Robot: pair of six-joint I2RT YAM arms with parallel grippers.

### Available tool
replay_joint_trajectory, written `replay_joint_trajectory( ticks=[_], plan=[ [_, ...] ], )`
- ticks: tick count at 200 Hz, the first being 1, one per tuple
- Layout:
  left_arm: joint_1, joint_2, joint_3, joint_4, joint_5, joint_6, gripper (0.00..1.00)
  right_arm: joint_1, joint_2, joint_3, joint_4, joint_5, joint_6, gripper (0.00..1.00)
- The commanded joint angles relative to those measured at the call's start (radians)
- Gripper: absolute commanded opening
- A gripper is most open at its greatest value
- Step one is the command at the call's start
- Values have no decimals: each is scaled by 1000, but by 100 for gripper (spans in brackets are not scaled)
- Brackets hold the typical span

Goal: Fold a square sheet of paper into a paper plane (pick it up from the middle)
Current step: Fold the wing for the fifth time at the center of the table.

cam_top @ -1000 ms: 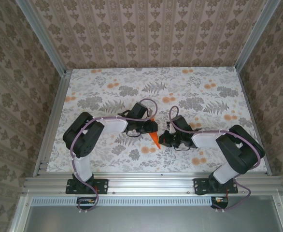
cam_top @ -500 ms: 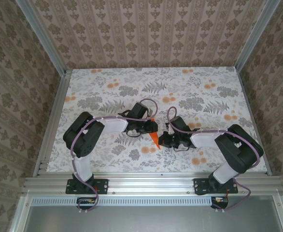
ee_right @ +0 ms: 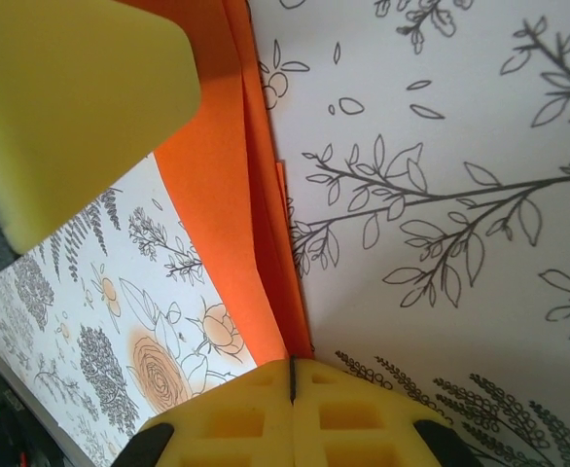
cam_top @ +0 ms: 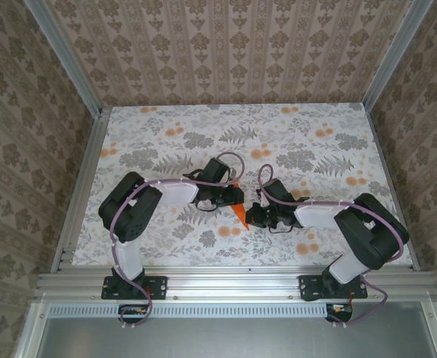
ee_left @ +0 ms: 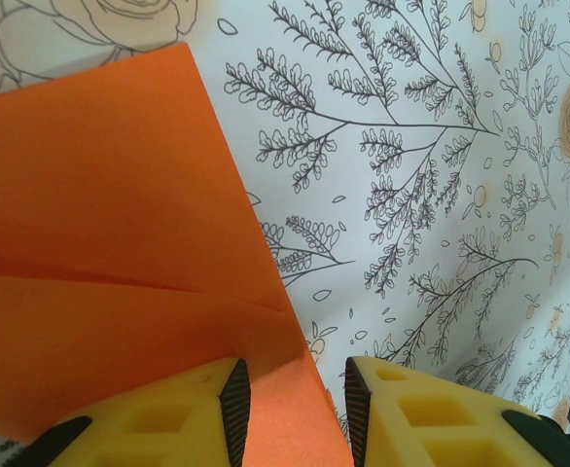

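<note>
Currently on hand, one entry.

Item: sheet of paper (cam_top: pixel 238 214) (ee_left: pixel 110 243) (ee_right: pixel 236 243), orange, part-folded, more than one crease across it.

Location: middle of the worktop (cam_top: pixel 315 142), between the two tools.

Left tool (cam_top: pixel 230 197) (ee_left: pixel 297 389): jaws narrowly apart, one of them over the sheet, and the sheet's edge runs into the gap. It does not look pinched.

Right tool (cam_top: pixel 254 216) (ee_right: pixel 292 375): jaws closed together on the folded edge, with the layers converging into the seam.

Key relation: the sheet lies right of the left tool and left of the right tool, its long axis running near-to-far between them. Both tools touch it, but the right has the hold, so the coming fold likely pivots there while the left pins.
</note>
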Motion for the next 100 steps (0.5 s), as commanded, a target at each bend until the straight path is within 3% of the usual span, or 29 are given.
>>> replay_joint_trajectory(
  ticks=[1,74,100],
  plan=[
    [-1,45,4,-66,-29,25,35,7,-11,13,-105,21,-20,6],
    [0,53,8,-75,-30,23,34,-3,-157,33,-193,86,-42,22],
    [-1,57,12,-77,-28,22,34,-12,-239,36,-189,77,-47,20]
  ],
)
